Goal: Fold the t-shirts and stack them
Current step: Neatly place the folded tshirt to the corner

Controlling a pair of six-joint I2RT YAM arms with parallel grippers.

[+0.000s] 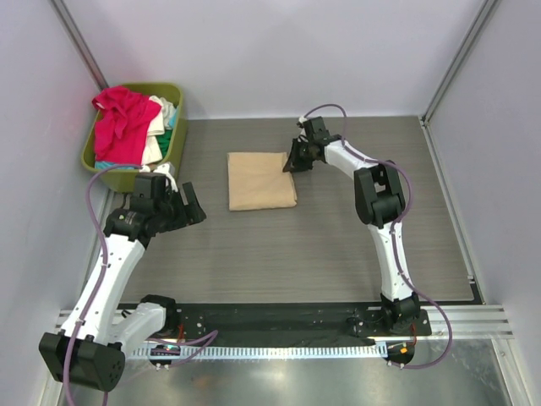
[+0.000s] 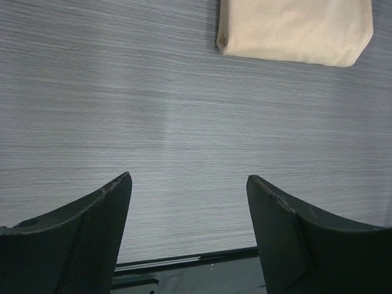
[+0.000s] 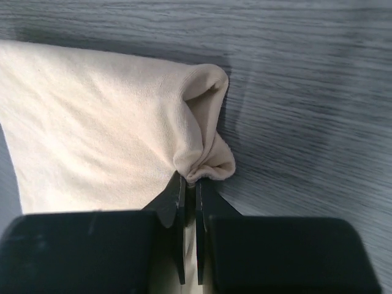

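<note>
1. Right gripper, at upper centre of the top view, has its jaws closed to a thin slit, pinching a bunched fold at the edge of the tan t-shirt.
2. In the right wrist view the pinched cloth puckers into a small rounded lump just above the fingertips, with the rest of the shirt spreading flat to the left.
3. Left gripper is spread wide and holds nothing; only the bare grey table shows between its fingers.
4. In the top view the left gripper sits left of centre, apart from the tan t-shirt, which lies folded into a neat rectangle at upper centre of the table.
5. An olive-green basket stands at the upper left of that view, just above the left arm.
6. A pink-red t-shirt is heaped over its rim, with a cream-white t-shirt beside it and a sliver of teal-green cloth at the right wall.
</note>
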